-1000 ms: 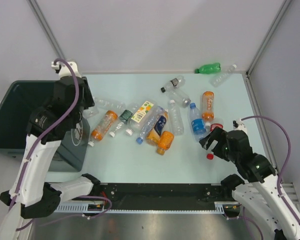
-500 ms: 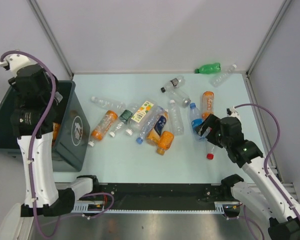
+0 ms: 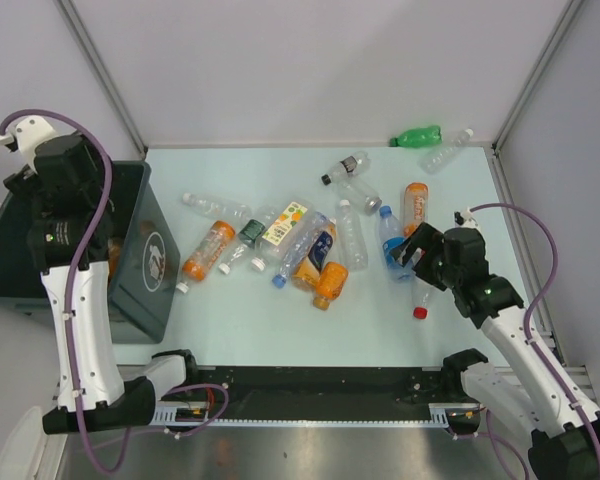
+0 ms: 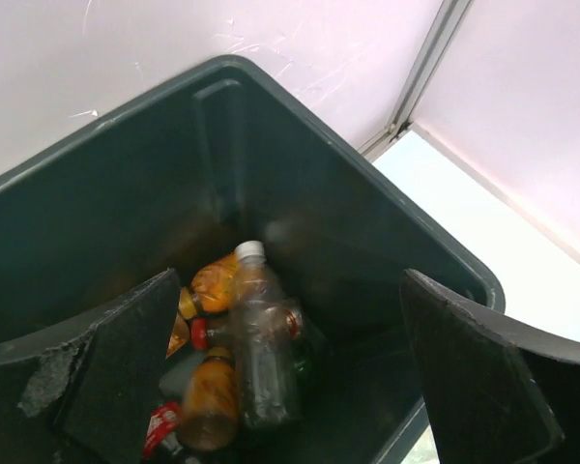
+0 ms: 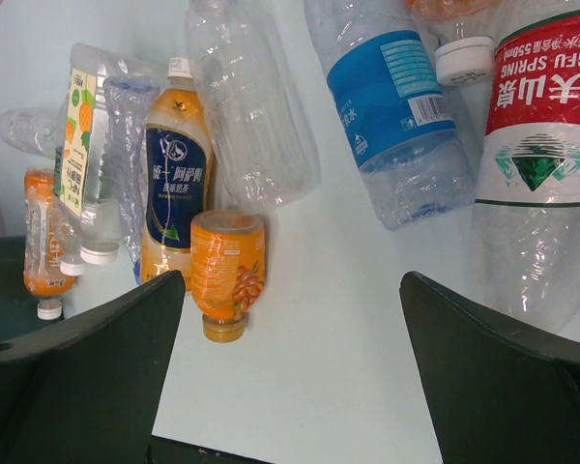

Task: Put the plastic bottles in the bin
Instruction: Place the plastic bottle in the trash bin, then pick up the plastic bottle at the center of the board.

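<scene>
Drop step appears complete: left jaws stand open and empty above the bin, which holds several plastic bottles. Right jaws hover open near the red-labelled bottle on the surface. Next: centre, descend, close.

The red label of a clear bottle reads "NGFU SPRING", with Chinese characters. An orange bottle has Chinese characters on its dark blue label. The bin bears a white emblem, which is unreadable.
</scene>
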### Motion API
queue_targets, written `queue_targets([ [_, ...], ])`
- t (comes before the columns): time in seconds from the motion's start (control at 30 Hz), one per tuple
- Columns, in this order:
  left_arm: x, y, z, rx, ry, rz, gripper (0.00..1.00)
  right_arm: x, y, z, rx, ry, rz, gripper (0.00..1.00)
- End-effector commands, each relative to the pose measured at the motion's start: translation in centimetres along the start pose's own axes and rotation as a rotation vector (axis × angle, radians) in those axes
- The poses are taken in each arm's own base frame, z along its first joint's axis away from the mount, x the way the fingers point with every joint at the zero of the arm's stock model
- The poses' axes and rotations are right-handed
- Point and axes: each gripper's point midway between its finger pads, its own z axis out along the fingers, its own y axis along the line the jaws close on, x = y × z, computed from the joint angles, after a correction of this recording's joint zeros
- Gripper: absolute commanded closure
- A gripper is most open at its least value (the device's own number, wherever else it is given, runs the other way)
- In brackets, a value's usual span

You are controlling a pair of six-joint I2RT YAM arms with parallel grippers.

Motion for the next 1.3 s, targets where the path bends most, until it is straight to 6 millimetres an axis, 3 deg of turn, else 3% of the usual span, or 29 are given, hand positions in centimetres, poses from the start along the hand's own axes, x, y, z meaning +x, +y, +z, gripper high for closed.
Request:
queue_targets([
  [0.0, -1.7, -0.1, -1.1, 0.050, -0.065, -0.052, 0.00, -0.5, 0.9, 0.0, -0.041, -0.010, -0.009, 0.00],
  [0.33, -0.6, -4.5, -2.5, 0.330, -0.013, -0.023, 0.00, -1.0, 0.1, 0.2, -0.014, -0.019, 0.010, 0.00],
  [0.6, 1.8, -8.5, -3.3, 0.554, 0.066, 0.007, 0.00, -1.1, -1.0, 0.6, 0.020, -0.008, -0.004, 0.00],
  [0.77, 3.3, -11.2, -5.4, 0.676, 0.073, 0.064, 0.00, -0.6, -1.3, 0.9, 0.034, 0.015, -0.011, 0.00],
  [1.0, 7.1, -15.4, -9.1, 0.835, 0.133, 0.163, 0.00, -0.5, -1.5, 1.3, 0.043, 0.023, -0.014, 0.00],
  [1.1, 9.5, -17.1, -11.1, 0.934, 0.165, 0.193, 0.00, -0.5, -1.5, 1.3, 0.041, 0.027, -0.015, 0.00],
  [1.27, 15.0, -19.7, -15.0, 1.130, 0.263, 0.236, 0.00, 0.0, -1.9, 1.0, 0.055, 0.045, -0.017, 0.00],
])
